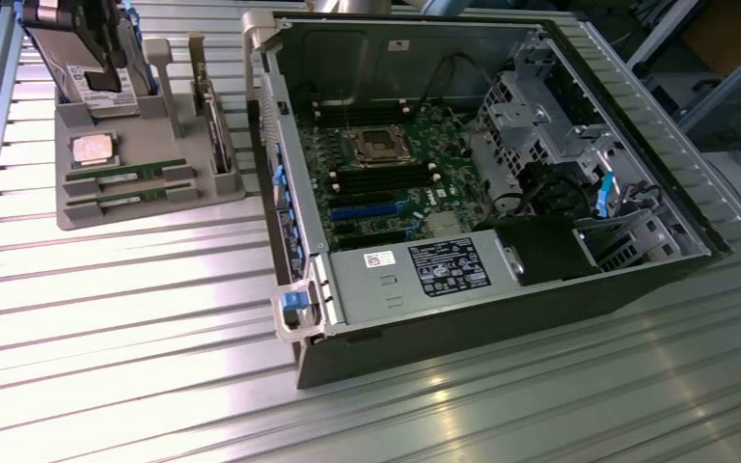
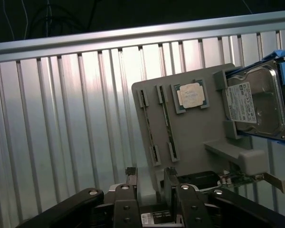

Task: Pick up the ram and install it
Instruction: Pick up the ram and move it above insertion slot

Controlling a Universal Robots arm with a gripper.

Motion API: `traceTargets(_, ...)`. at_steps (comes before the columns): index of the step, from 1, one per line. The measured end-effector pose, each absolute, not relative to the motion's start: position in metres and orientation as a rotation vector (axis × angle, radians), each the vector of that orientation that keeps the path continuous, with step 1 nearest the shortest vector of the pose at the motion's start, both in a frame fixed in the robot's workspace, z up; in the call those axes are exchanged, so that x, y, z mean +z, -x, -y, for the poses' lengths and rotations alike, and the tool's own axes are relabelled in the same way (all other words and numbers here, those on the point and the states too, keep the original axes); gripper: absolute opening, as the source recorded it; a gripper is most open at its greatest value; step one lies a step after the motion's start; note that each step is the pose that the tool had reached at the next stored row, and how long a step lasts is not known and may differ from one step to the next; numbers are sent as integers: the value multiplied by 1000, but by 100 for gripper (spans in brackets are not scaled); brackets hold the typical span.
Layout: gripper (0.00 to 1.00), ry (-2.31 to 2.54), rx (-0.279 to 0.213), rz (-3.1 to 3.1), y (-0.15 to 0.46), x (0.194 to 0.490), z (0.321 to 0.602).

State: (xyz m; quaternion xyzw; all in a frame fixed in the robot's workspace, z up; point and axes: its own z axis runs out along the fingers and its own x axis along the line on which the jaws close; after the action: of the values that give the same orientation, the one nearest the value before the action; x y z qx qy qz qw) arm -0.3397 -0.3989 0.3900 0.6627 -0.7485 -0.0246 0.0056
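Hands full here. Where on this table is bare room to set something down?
The widest bare patch of table lies in front of the grey holder, at the exterior view's left of the computer case. Another strip lies between the case and the camera. The holder and the case's inside are crowded.

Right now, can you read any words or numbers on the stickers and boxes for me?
Nothing here can be read as words or numbers.
On the power supply label: print too small to read.
On the white sticker beside it: blurred.
On the hard drive label: blurred.
On the ram sticks: any print too small.
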Motion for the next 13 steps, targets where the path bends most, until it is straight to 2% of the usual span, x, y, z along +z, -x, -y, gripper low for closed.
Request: traceTargets(13,36,-2075,-77,2343,340,379,399)
